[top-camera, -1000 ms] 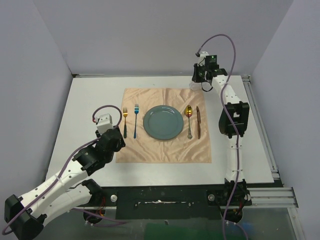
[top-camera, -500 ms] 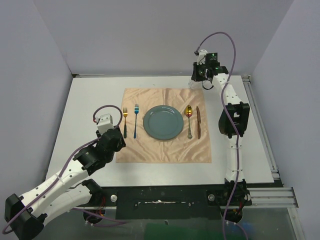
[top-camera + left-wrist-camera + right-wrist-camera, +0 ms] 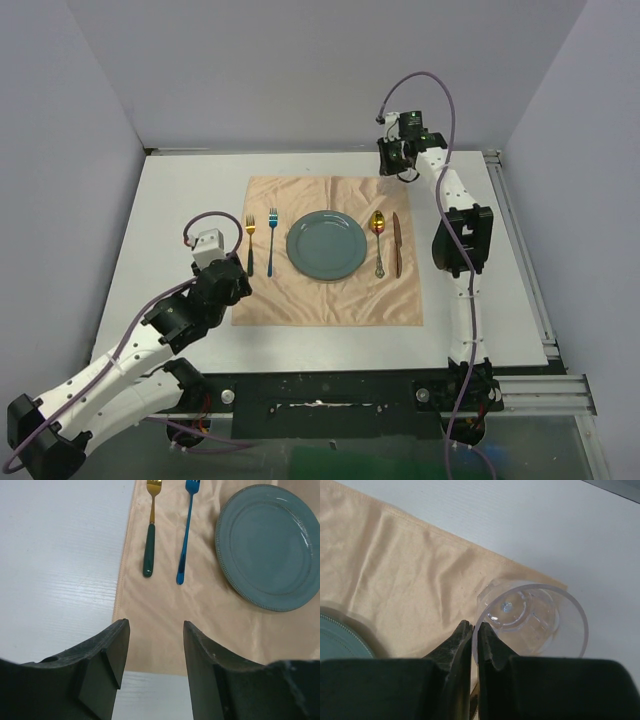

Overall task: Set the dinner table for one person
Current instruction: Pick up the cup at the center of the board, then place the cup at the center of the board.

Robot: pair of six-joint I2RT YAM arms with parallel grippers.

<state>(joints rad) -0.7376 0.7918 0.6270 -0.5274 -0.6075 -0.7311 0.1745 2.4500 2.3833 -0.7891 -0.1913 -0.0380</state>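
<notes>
- Bench [image 3: 180, 200]: white top with railed edges. It carries the whole setting, which lies at its middle.
- Cloth [image 3: 330, 300]: peach square lying flat on the bench, serving as the place mat.
- Plate [image 3: 326, 245]: grey-green, at the cloth's centre, with nothing on it.
- Right tool [image 3: 475, 632]: pinched narrow on the rim of the glass, above the cloth's far right corner.
- Left tool [image 3: 155, 630]: jaws apart and holding nothing, over the cloth's near left edge.
- Glass [image 3: 530, 620]: clear, upright and apparently empty. Whether it rests on the cloth cannot be told.
- Cutlery: gold fork [image 3: 250, 245] and blue fork [image 3: 271, 240] left of the plate, spoon [image 3: 379, 245] and knife [image 3: 397, 245] right of it.
- Progress, as judged: plate and cutlery are laid, and only setting down and releasing the glass appears to remain.
</notes>
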